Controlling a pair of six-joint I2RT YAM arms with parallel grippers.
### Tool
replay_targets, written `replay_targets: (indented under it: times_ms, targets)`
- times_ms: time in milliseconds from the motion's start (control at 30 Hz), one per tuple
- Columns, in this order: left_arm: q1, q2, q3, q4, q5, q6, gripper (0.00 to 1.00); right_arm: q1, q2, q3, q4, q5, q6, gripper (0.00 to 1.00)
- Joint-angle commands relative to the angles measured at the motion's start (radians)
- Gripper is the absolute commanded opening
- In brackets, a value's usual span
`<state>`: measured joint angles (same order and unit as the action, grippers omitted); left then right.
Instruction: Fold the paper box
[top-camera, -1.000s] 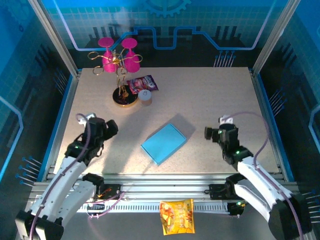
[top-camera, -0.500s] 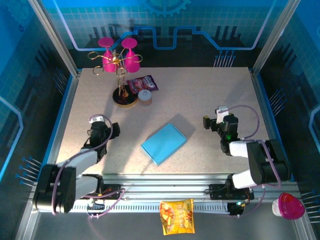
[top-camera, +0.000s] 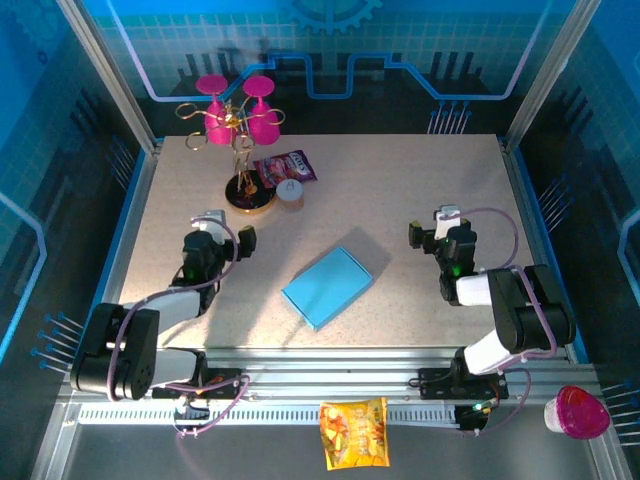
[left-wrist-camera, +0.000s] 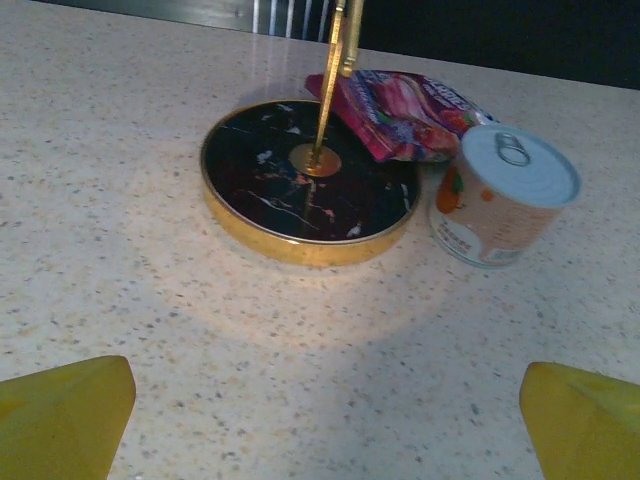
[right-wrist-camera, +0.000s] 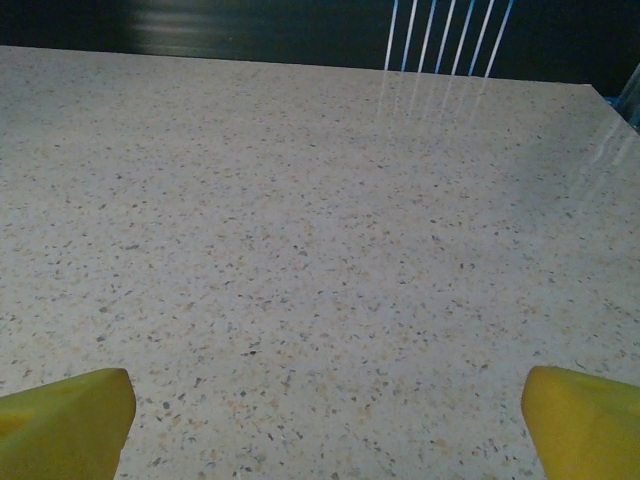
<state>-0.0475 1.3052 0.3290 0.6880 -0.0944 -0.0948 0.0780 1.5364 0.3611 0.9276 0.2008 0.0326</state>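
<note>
Lying flat, paper box (top-camera: 327, 288) runs lengthwise near-left to far-right btwn left gripper (left-wrist-camera: 322, 425) & right gripper (right-wrist-camera: 325, 425), both spread apart.

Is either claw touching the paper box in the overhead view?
No, the paper box lies flat by itself, with the left claw and right claw both apart from it.

Robotics lab test cell, not a home or shop. Walled at the far side and both flanks by blue panels (top-camera: 400, 40) printed with circuit lines and a gear, framed in aluminium posts (top-camera: 108, 70). Floored by a speckled table (top-camera: 420, 190), edged near by slotted metal rails (top-camera: 330, 375), with a left arm (top-camera: 150, 310) and right arm (top-camera: 500, 300) mounted there. Dressed at far left with staged props: pink glasses on a gold stand (top-camera: 240, 150), a small can (top-camera: 291, 194).
</note>
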Motion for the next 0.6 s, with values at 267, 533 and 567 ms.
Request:
replay_targets:
  times_ms: [267,533,567]
  targets:
    - [0.092,0.287,-0.103,0.595,0.129,0.071,0.99,0.012,0.007,0.012,0.018,0.043,-0.013,1.0]
    - [0.099,0.244,0.023,0.289,0.109,0.044,0.99,0.022,0.008,0.015,0.017,0.059,-0.021,1.0]
    - [0.1,0.242,0.025,0.276,0.108,0.043,0.99,0.021,0.008,0.015,0.016,0.058,-0.019,1.0]
